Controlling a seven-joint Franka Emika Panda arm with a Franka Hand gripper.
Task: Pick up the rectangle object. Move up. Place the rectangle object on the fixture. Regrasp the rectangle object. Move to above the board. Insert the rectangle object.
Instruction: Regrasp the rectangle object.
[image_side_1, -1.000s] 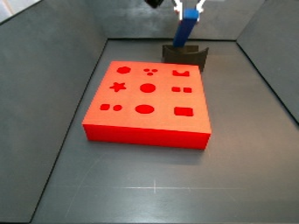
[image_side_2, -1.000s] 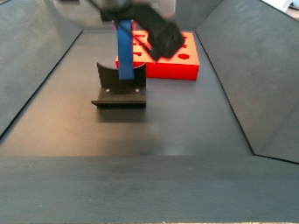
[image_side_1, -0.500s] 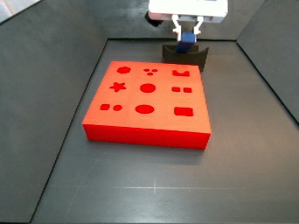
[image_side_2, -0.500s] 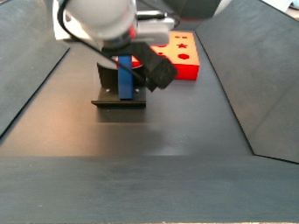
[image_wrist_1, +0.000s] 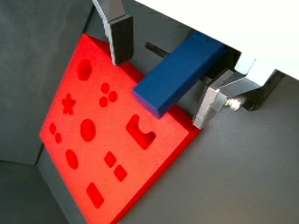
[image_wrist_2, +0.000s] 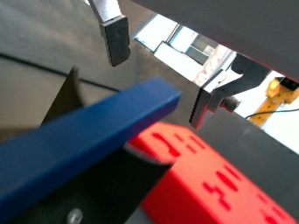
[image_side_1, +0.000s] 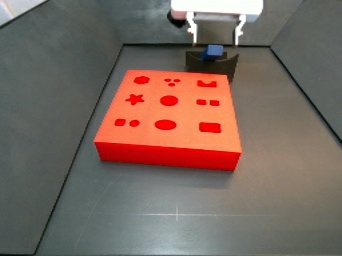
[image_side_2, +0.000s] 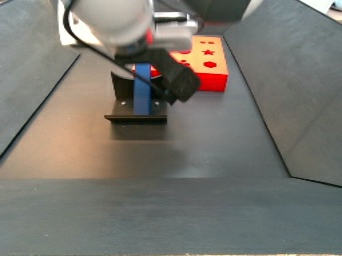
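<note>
The blue rectangle object rests tilted on the dark fixture, just behind the red-orange board. It also shows leaning on the fixture in the side view. My gripper hangs right above it, open. In both wrist views the bar lies between the spread fingers with a gap on each side, touching neither pad. The board's shaped holes show below.
Grey walls enclose the dark floor. The fixture stands close to the back wall. The board lies just beyond the fixture in that side view.
The gripper came down with the blue bar, set it on the fixture and opened its jaws. The bar now sits lower, free of the fingers.
</note>
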